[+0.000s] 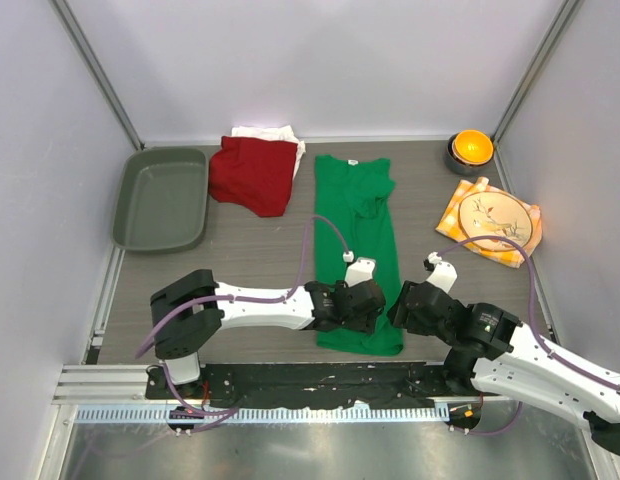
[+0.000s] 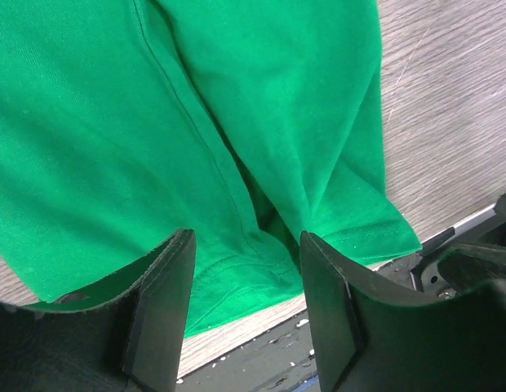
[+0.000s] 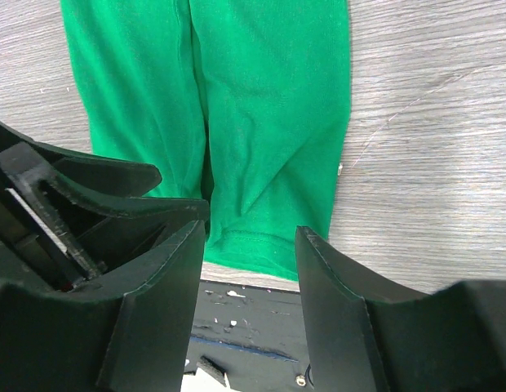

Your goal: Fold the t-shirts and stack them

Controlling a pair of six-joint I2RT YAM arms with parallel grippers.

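The bright green t-shirt (image 1: 357,230) lies folded into a long narrow strip down the table's middle, its neck label at the far end and its hem at the near edge. It fills the left wrist view (image 2: 155,122) and shows in the right wrist view (image 3: 237,98). My left gripper (image 1: 358,318) is open just above the hem's left part. My right gripper (image 1: 398,312) is open by the hem's right corner, holding nothing. The dark red t-shirt (image 1: 253,173) lies folded at the far left, on top of the white t-shirt (image 1: 266,132).
A grey-green tray (image 1: 160,197) stands at the far left. An orange-yellow checked napkin (image 1: 460,208) with a plate (image 1: 498,220) lies at the right, and a bowl (image 1: 470,150) holding something orange sits behind it. The black base rail (image 1: 320,378) runs along the near edge.
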